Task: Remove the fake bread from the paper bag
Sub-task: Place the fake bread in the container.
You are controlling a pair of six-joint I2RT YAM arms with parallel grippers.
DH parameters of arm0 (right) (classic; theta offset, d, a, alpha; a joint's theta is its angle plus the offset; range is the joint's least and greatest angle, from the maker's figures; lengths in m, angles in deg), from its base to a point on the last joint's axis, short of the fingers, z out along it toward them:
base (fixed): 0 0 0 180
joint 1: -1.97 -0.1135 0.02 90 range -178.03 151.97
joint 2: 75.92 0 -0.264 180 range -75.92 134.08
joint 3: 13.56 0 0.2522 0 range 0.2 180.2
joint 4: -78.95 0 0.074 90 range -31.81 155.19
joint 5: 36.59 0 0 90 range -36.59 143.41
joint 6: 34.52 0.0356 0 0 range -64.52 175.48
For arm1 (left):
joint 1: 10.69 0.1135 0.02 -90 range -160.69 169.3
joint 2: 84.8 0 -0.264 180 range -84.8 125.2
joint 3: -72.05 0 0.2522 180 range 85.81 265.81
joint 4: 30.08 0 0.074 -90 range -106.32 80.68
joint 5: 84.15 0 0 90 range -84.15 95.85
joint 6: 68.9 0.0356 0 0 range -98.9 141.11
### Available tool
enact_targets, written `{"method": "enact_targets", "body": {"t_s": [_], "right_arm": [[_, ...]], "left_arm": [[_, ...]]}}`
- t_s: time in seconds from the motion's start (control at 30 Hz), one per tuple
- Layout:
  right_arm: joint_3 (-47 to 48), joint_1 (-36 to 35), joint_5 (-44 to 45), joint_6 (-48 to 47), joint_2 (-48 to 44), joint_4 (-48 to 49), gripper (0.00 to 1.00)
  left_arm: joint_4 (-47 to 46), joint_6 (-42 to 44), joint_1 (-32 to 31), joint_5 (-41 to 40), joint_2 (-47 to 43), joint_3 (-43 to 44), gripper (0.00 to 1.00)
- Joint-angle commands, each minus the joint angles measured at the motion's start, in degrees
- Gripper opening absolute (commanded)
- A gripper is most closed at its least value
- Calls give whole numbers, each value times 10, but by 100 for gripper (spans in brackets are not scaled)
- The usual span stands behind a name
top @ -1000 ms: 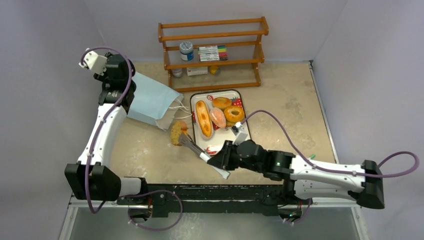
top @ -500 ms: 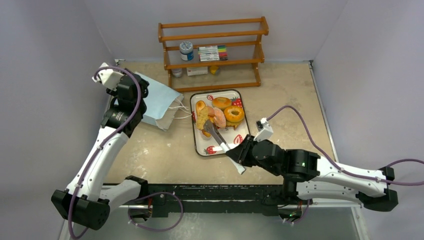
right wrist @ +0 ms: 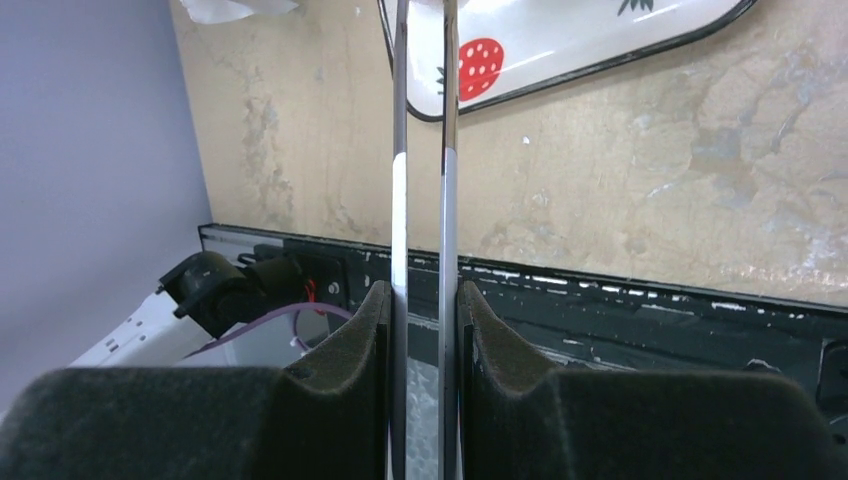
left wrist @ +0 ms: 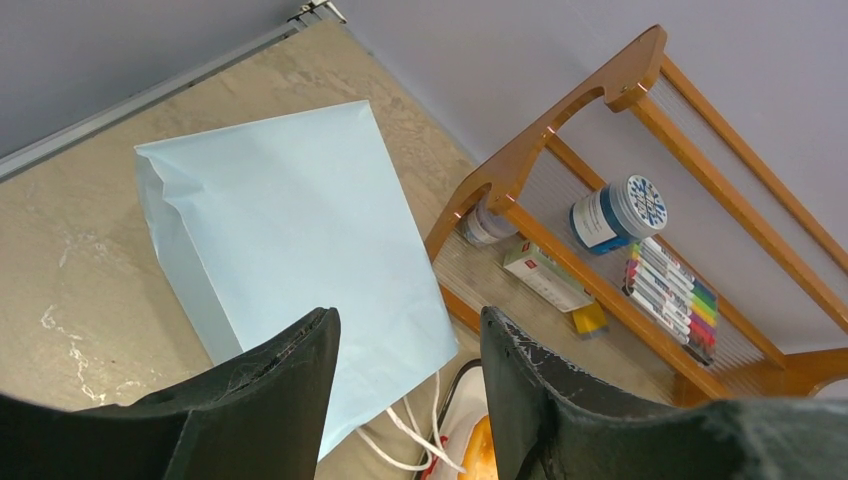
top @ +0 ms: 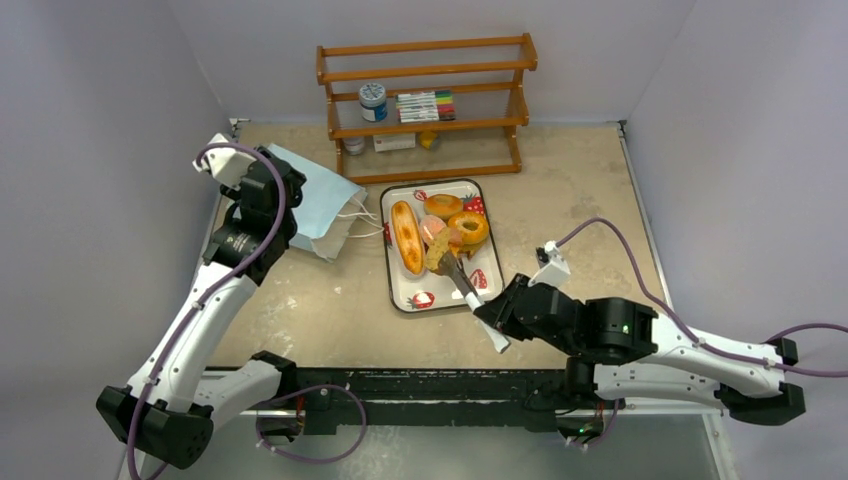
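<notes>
The light blue paper bag (top: 312, 200) lies flat at the back left, its white cords toward the tray; it also shows in the left wrist view (left wrist: 290, 230). My left gripper (left wrist: 410, 325) is open and empty above it, near the bag's left side in the top view (top: 272, 190). My right gripper (top: 495, 325) is shut on metal tongs (top: 465, 288), which also show in the right wrist view (right wrist: 400, 150). The tongs pinch the brown speckled bun (top: 440, 252) over the strawberry-print tray (top: 440, 292). On the tray lie the long loaf (top: 406, 237), two rings (top: 442, 206) (top: 468, 227) and the pinkish oval (top: 430, 228).
A wooden shelf (top: 430, 100) with a jar, markers and small boxes stands at the back, just behind the tray. Grey walls close in on the left, back and right. The table's black front rail (right wrist: 640, 290) runs under my right gripper.
My right arm carried the bun in the tongs from the table beside the bag to over the tray. My left arm swung a little to the right, over the bag.
</notes>
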Motion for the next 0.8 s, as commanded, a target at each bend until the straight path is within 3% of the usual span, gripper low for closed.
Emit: {"method": "enact_targets", "body": {"t_s": [0.0,0.43,0.77], "right_arm": [[-12,-1,-14,44,-17,3,3],[-113,-1,-47,122,-50,33,22],[-120,-1,-54,142,-71,14,34]], "left_arm": [[-27,-5,-5,1,3,-1,53],[-49,-18,-22,3,33,-14,53],[-56,-25,-23,7,36,-23,53]]}}
